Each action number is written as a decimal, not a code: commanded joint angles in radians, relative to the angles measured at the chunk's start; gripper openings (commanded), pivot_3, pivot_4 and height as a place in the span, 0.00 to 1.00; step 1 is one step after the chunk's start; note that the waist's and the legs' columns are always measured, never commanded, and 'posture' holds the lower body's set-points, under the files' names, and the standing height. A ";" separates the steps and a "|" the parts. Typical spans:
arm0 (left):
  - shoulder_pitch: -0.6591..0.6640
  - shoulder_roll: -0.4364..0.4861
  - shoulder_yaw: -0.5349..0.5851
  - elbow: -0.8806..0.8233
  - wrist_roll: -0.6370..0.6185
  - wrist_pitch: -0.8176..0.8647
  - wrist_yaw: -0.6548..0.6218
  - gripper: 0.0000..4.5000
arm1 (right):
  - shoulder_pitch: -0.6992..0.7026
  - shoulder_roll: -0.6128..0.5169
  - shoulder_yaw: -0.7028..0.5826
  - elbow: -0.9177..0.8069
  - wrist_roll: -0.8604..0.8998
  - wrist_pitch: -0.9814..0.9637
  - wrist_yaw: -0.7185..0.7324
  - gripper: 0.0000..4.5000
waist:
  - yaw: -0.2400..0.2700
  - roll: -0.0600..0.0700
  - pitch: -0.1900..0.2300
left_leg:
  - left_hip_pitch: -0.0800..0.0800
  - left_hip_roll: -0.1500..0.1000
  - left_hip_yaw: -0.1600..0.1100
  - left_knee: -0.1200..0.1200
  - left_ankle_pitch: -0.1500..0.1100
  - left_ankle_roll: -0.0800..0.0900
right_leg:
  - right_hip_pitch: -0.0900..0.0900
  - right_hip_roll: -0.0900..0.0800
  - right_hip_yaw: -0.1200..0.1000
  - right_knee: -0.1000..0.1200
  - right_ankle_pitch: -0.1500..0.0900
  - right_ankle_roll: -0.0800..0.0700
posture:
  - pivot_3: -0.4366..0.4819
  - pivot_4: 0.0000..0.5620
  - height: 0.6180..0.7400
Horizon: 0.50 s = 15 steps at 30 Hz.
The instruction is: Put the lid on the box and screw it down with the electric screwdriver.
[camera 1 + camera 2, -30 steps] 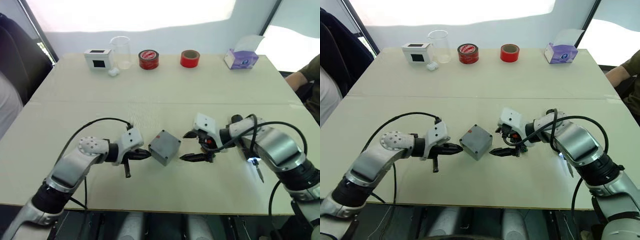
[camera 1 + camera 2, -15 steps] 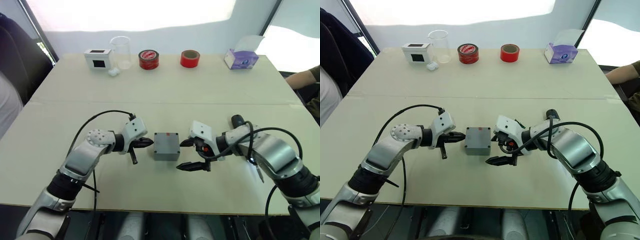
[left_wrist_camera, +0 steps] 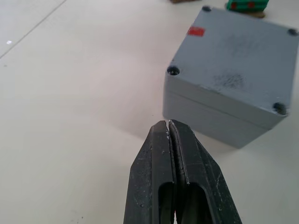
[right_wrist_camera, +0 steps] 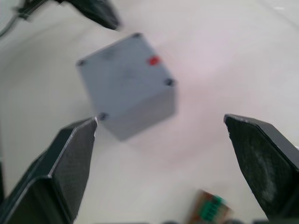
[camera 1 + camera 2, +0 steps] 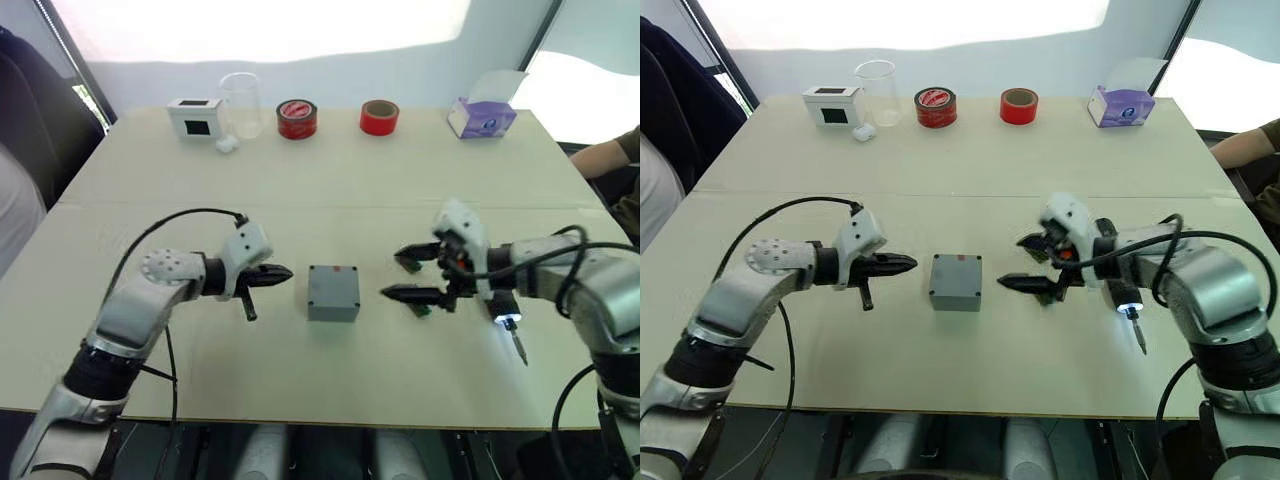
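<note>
From the head, the box (image 5: pixel 333 291) sits on the table (image 5: pixel 330 180) between both grippers, its lid (image 5: pixel 956 275) on top. The left wrist view shows the left gripper (image 3: pixel 168 128) pinched closed just beside it. The right wrist view shows the right gripper (image 4: pixel 161 126) spread wide, clear of the box.

Bare table (image 5: pixel 330 360) all round box (image 5: pixel 333 292), small green part (image 5: pixel 418 307) beside right hand (image 5: pixel 410 276)
</note>
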 commanded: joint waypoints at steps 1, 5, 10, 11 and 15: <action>-0.004 0.024 0.068 -0.075 -0.087 0.045 -0.026 0.00 | 0.012 0.020 -0.042 0.106 -0.056 -0.088 -0.067 0.99 | 0.000 0.000 0.000 | 0.000 0.000 0.000 0.000 0.000 0.000 | 0.000 0.000 0.000 0.000 0.000 0.000 | 0.48 0.27 1.00; -0.023 0.031 0.054 -0.112 -0.117 0.063 -0.031 0.00 | 0.034 0.035 0.034 0.204 -0.163 -0.222 -0.102 0.99 | -0.001 0.000 0.000 | 0.000 0.000 0.000 0.000 0.000 0.000 | 0.000 0.000 0.000 0.000 0.000 0.000 | 0.48 0.27 1.00; -0.042 0.022 0.042 -0.113 -0.124 0.072 -0.009 0.00 | 0.028 0.060 0.093 0.287 -0.239 -0.321 -0.113 0.72 | -0.003 0.000 0.000 | 0.000 0.000 0.001 0.000 0.000 -0.001 | 0.000 0.000 0.000 0.000 0.000 0.000 | 0.48 0.27 1.00; -0.043 0.021 0.041 -0.115 -0.125 0.072 -0.006 0.00 | 0.023 0.066 0.096 0.300 -0.243 -0.329 -0.114 0.64 | -0.003 0.000 0.000 | 0.000 0.000 0.001 0.000 0.000 -0.001 | 0.000 0.000 0.000 0.000 0.000 0.000 | 0.48 0.27 1.00; -0.037 0.024 0.042 -0.123 -0.135 0.078 0.004 0.00 | 0.008 0.086 0.090 0.331 -0.251 -0.342 -0.116 0.37 | -0.003 0.000 0.000 | 0.000 0.000 0.001 0.000 0.000 -0.001 | 0.000 0.001 0.000 0.000 0.000 0.000 | 0.48 0.27 1.00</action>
